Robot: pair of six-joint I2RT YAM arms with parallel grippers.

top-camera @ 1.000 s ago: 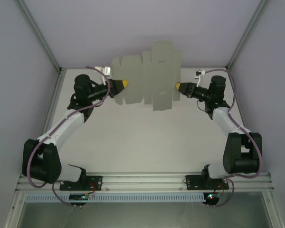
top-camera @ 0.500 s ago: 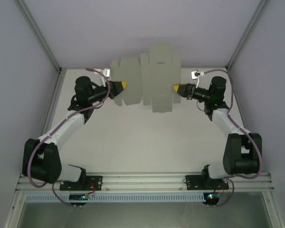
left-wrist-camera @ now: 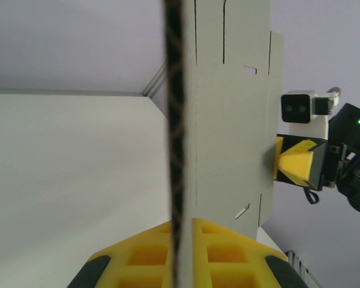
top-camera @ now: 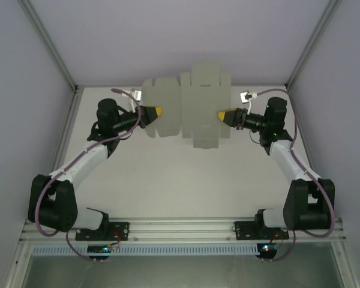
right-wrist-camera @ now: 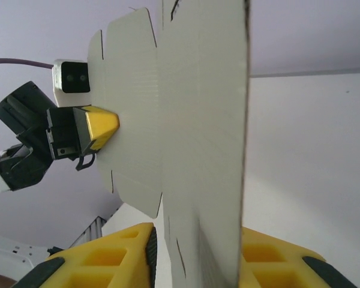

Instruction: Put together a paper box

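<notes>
Paper box, a flat die-cut sheet, hangs in the air between the grippers. The left gripper pinches its left edge and the right gripper is part open around its right edge. Bench stretches wide beneath both grippers.

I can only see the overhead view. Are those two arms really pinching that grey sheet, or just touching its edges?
Observer: The left one is pinching. The left wrist view shows the sheet edge-on, passing between the left gripper's two yellow fingers.
Operator: And the other arm?
Observer: Part open, not pinching. In the right wrist view the sheet runs between the right gripper's fingers.
Operator: Is it plain paper?
Observer: Up close, its cut edge shows a dark zigzag core, so it looks like thin corrugated card.
</notes>
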